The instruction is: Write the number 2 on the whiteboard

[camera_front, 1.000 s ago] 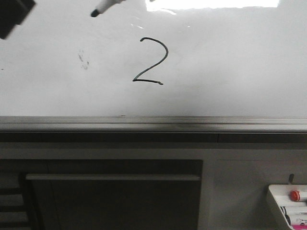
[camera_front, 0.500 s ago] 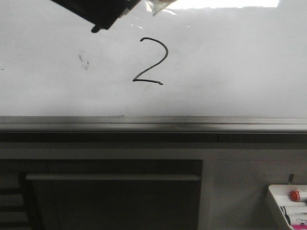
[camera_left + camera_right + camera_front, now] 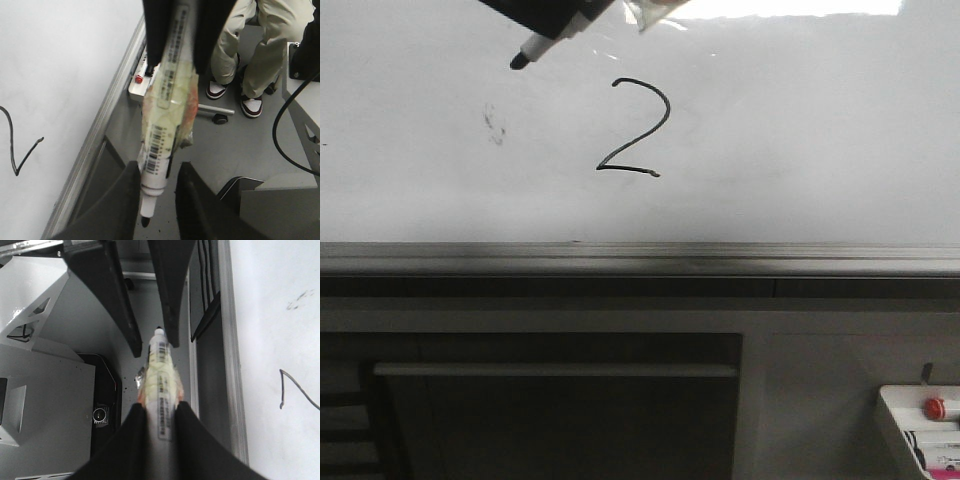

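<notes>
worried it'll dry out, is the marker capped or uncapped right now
Uncapped: the marker shows its bare black tip in the front view, off the whiteboard, above and left of the 2.

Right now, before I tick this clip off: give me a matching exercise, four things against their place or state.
Things:
1. number 2
2. marker
3. red-capped item
4. smudge marks

Descriptions:
A. faint, left of the digit
B. tip off the board, up and left of the digit
C. in the small white tray, lower right
D. drawn mid whiteboard, complete

Pairs: 1-D, 2-B, 3-C, 4-A
</notes>
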